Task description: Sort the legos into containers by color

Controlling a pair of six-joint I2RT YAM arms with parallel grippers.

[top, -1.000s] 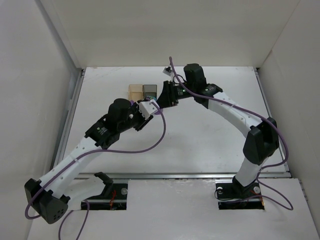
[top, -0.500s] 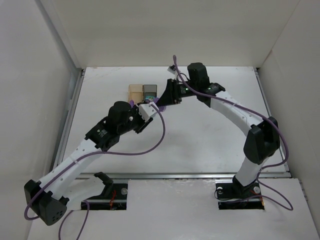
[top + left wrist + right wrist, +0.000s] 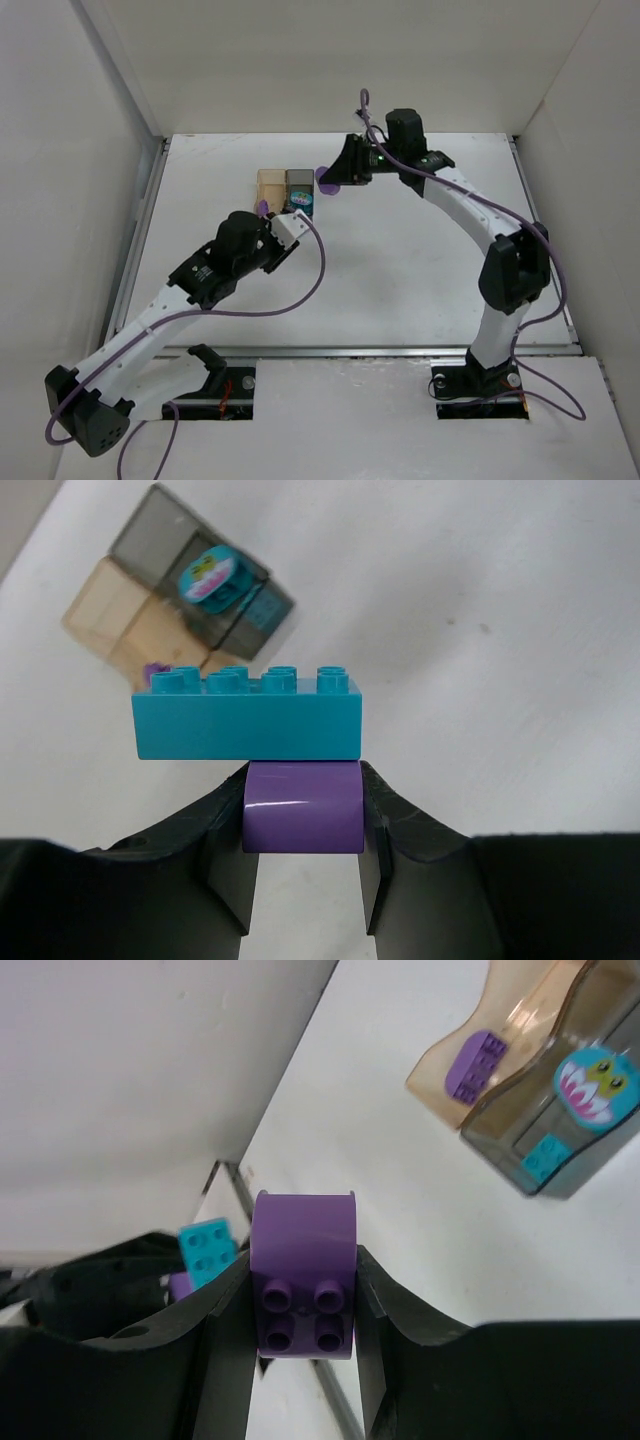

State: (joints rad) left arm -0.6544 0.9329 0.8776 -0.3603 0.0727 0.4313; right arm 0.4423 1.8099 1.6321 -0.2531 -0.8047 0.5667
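- Left wrist cam: left gripper point(image 3: 302, 820) is clamped on the flat sides of a glossy purple plastic block point(image 3: 300, 832) w/ a rounded top edge. A long teal studded plastic brick point(image 3: 248, 725) sits across the block, prob stud-locked to it. Beyond, on the white table point(image 3: 480, 630), the smoky grey translucent box point(image 3: 160, 535) touches the amber translucent box point(image 3: 95, 615). A round teal piece point(image 3: 205, 578) w/ a cartoon face is in the grey one
- Right wrist cam: right gripper point(image 3: 303, 1290) pinches a purple curved-top brick point(image 3: 303, 1250) w/ four studs by its side walls, clear of the table as far as I can tell, near the boxes. The amber box holds a small purple brick point(image 3: 475, 1063); the grey one holds a small teal brick point(image 3: 545, 1157)
- Top cam: right gripper hangs just right of the grey box, and left gripper is on the near side of both boxes
- Handling, my guess: bricks are light, rigid and slick, so squeeze the flat sides, not the studs or curves, or they'll squirt out. Left's two-colour stack needs splitting first, one gripper per piece, pulled straight apart. Right's purple piece looks bound for amber
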